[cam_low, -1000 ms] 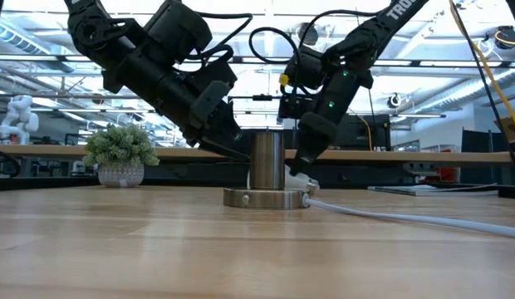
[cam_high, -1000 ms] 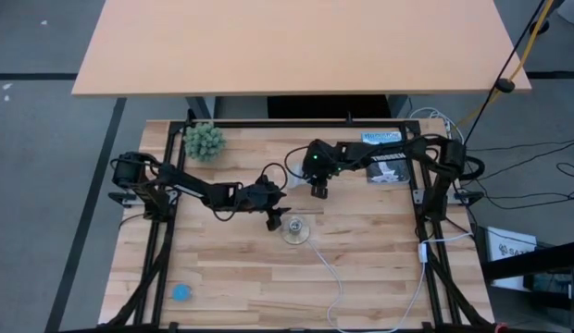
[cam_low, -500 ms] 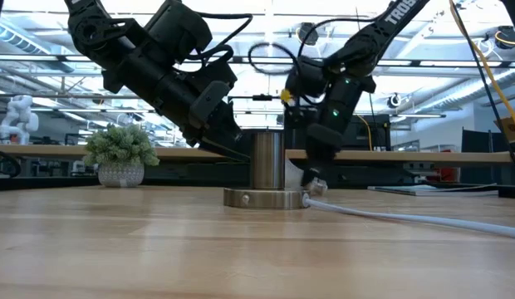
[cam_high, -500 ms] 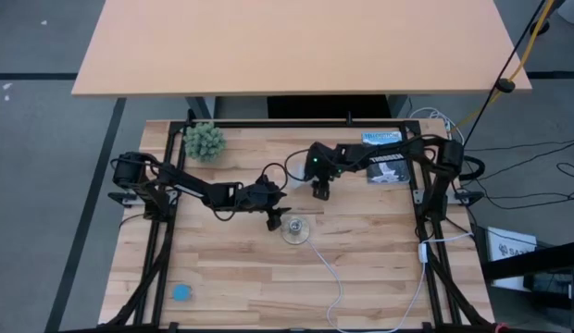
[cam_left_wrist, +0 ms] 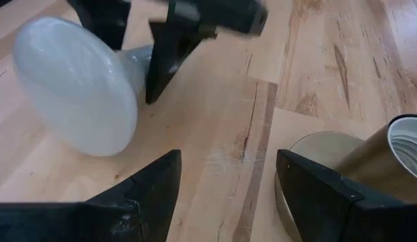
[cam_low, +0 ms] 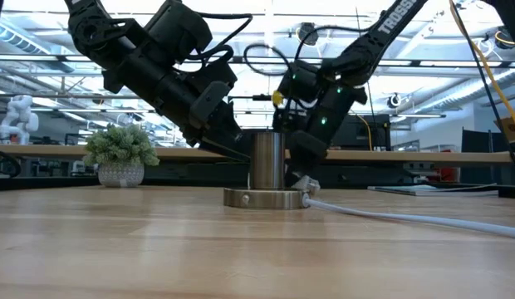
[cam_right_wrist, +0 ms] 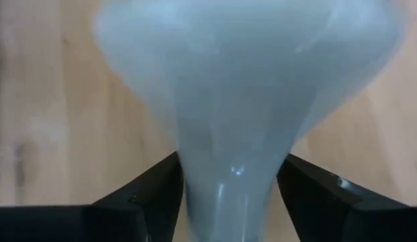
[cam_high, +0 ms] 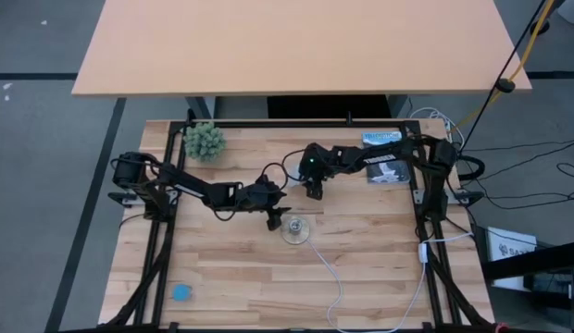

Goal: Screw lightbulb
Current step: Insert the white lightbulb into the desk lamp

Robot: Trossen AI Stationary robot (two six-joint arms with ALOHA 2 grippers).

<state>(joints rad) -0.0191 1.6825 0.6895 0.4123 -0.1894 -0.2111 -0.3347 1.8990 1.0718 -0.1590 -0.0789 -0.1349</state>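
Meanwhile, lightbulb (cam_left_wrist: pixel 77 87) lies outside socket (cam_left_wrist: pixel 370 168), neck between right hand (cam_left_wrist: pixel 138 64).

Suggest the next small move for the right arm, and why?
Probably close the right gripper on the lightbulb's neck. The bulb lies on its side on the table, and the right fingers straddle its narrow neck, apparently not yet clamped. The socket stands empty, with the left gripper open beside it.
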